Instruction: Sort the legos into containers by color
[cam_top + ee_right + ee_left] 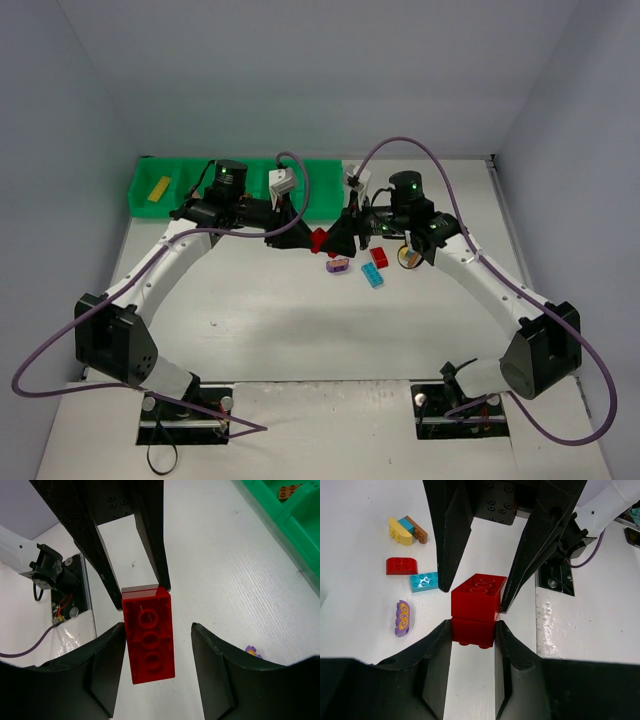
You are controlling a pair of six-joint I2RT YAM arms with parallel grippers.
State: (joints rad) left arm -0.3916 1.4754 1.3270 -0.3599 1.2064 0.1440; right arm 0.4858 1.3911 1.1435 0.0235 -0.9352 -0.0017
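Our top view looks down from above and behind the arm bases, far enough off to take in the whole table. Our left wrist camera sits close behind the left gripper and faces out along its fingers, toward the right gripper opposite. Our right wrist camera sits likewise behind its own fingers, facing the left one. All three views share the stacked red legos between the fingertips. The two wrist views see them from opposite ends.

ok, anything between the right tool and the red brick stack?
Nothing visible. The red brick stack sits between the fingers of the right tool, with a gap showing on one side. The left tool clamps its other end.
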